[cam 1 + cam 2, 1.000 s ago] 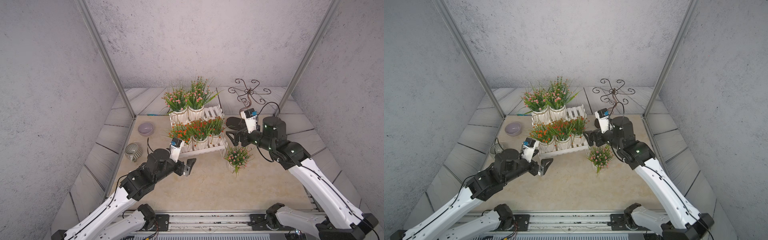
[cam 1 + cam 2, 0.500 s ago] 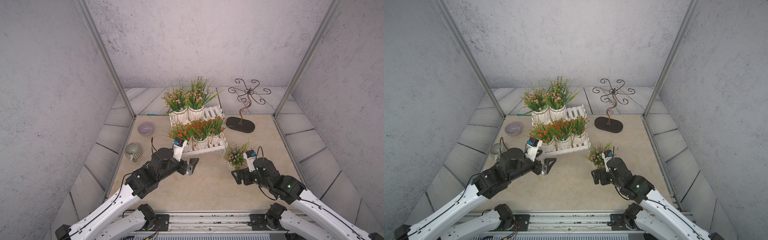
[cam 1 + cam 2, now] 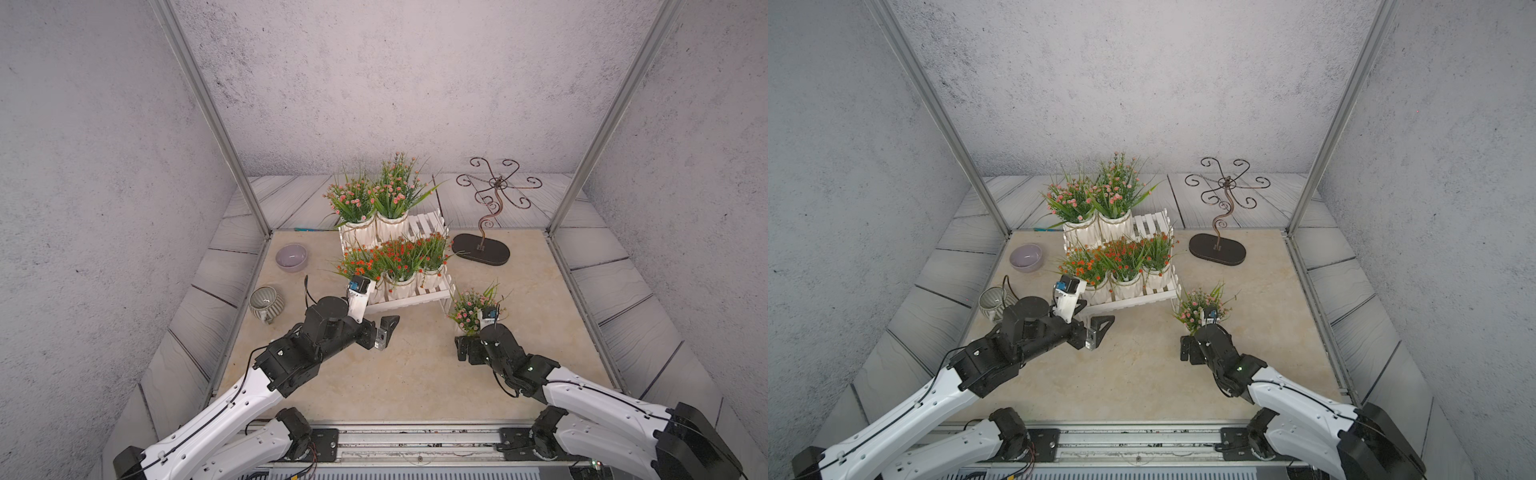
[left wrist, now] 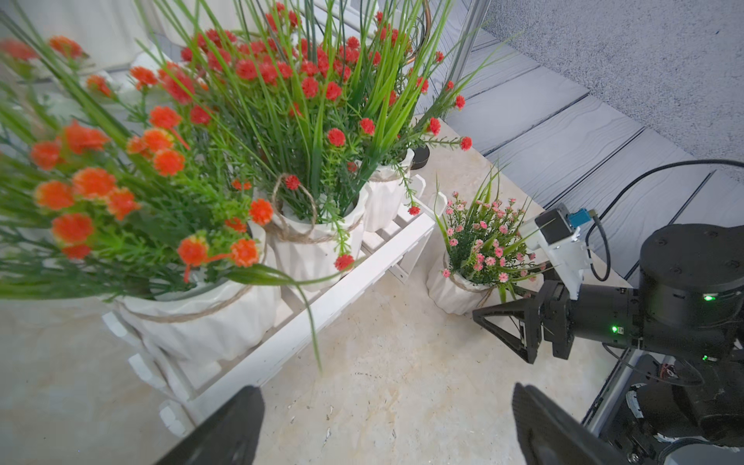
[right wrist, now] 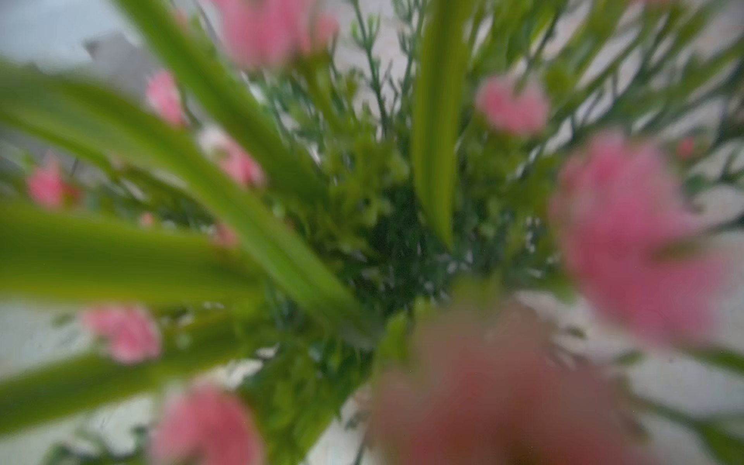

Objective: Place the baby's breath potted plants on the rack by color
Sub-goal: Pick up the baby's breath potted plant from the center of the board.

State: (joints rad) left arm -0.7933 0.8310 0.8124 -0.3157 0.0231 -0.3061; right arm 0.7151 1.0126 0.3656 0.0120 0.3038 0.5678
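Rack [image 3: 428,222]: lower tier full with three orange-red plants [image 3: 395,257]. Upper tier holds two pink plants [image 3: 374,195], one place bare. Third pink plant [image 3: 471,305] stands off the rack, just beside its right end. Right gripper [image 3: 464,350] spread wide, low by that pot, not gripping. Left gripper [image 3: 385,330] agape, empty. Judged: one placement left.

In the right wrist view we get only a blur of pink blooms and green blades from the loose pink plant [image 5: 362,241]. In both top views the right gripper [image 3: 465,347] covers most of its pot, just right of the rack [image 3: 424,224]. We cannot tell whether its fingers [image 4: 503,322] touch the pot. The left arm's wrist hides the pot of the orange plant [image 3: 359,264] at the rack's left front. The fingers [image 4: 225,430] of the left gripper [image 4: 384,389] are cut off by the edge.
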